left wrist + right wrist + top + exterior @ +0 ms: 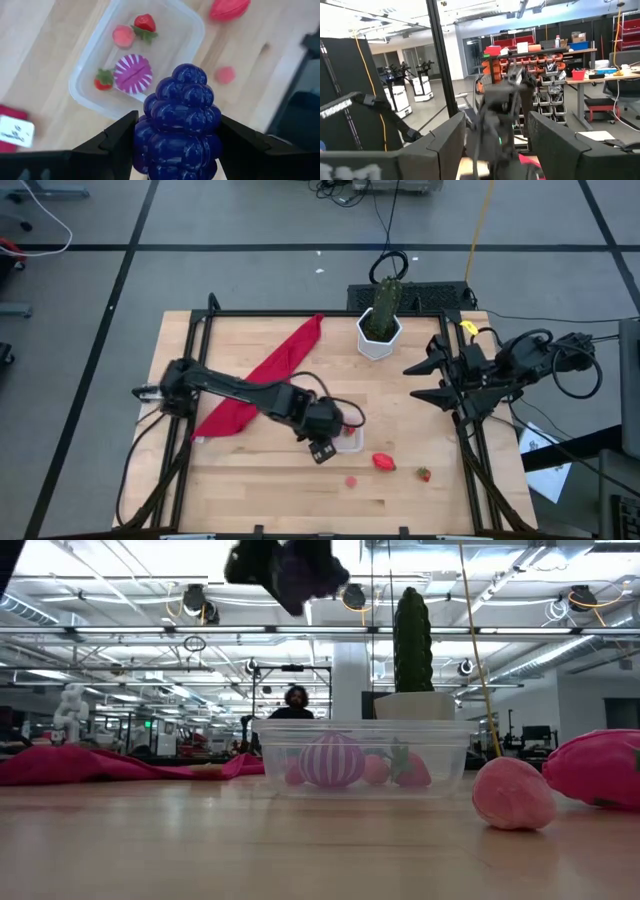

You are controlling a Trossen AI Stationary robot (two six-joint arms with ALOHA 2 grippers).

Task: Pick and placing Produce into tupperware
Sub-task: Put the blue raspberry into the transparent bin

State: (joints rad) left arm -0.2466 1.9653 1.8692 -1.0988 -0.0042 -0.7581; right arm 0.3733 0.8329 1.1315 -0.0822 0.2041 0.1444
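1. Left gripper (175, 145) holds a purple grape cluster (177, 122) between its 2 dark fingers, clamped on both sides, and hangs above the tupperware (347, 438) near the table's middle.
2. Seen from the left wrist, the tupperware (90, 95) already contains 4 pieces: a purple-and-white striped piece (133, 74) at its centre, a pink round piece (123, 36) at 11 o'clock from that, a strawberry (145, 23) at 12 o'clock, and a second strawberry (103, 80) at 9 o'clock.
3. On the bare wood in the high view, a red piece (383, 462) lies at 4 o'clock from the tupperware, a small pink piece (351, 481) at 6 o'clock, and a small strawberry (424, 474) farther out at 4 o'clock.
4. Right gripper (420, 380) waits at the table's right edge, well apart from the produce, fingers half open with nothing between them.
5. A red cloth (262, 380) stretches from 10 o'clock of the tupperware toward the white cactus pot (379, 335) at 1 o'clock.
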